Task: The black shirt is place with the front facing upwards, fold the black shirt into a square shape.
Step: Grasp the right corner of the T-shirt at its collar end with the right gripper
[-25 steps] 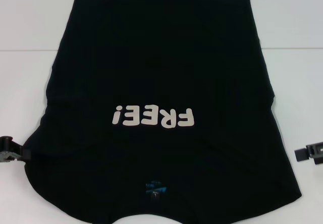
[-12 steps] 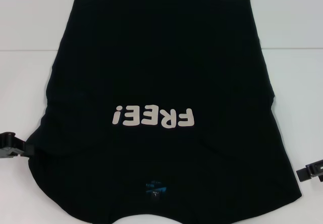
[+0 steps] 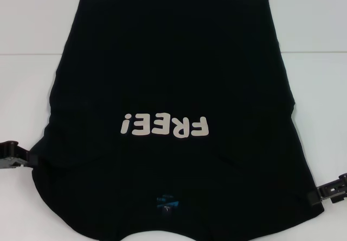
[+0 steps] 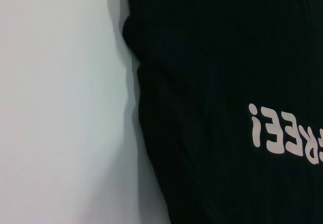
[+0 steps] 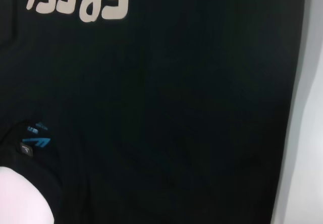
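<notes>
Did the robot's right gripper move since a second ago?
Yes. In the head view the right gripper has dropped nearer the robot and slid inward, now touching the black shirt at its right edge, farther below the FREE! lettering.

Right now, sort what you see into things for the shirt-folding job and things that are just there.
For the job:
- black shirt, lying flat, lettering up
- left pincer at the shirt's left edge
- right pincer at the shirt's right edge

Just there:
- white table under the shirt
</notes>
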{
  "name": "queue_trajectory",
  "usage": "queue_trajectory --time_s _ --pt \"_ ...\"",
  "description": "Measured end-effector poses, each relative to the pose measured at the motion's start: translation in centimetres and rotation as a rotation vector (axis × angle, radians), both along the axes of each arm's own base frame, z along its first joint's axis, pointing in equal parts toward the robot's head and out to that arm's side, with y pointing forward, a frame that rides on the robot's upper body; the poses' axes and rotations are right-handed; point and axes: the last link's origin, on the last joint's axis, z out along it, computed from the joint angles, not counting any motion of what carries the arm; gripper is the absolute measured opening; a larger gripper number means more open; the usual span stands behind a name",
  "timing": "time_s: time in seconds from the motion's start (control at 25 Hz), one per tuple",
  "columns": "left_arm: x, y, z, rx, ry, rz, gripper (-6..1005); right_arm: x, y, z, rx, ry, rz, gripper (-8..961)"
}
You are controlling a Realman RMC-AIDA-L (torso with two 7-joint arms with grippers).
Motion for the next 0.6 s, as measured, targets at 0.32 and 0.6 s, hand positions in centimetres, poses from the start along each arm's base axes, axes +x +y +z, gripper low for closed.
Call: queue_trajectory --time_s 0.32,0.6 --pt "0.03 0.07 -0.01 0.002 0.000 -0.003 25 -0.13 -0.03 -0.65 -0.002 0.004 0.002 884" --pt "0.04 0.07 -0.06 0.002 0.000 -0.004 29 0.27 0.00 -0.90 0.000 -0.025 -0.003 884"
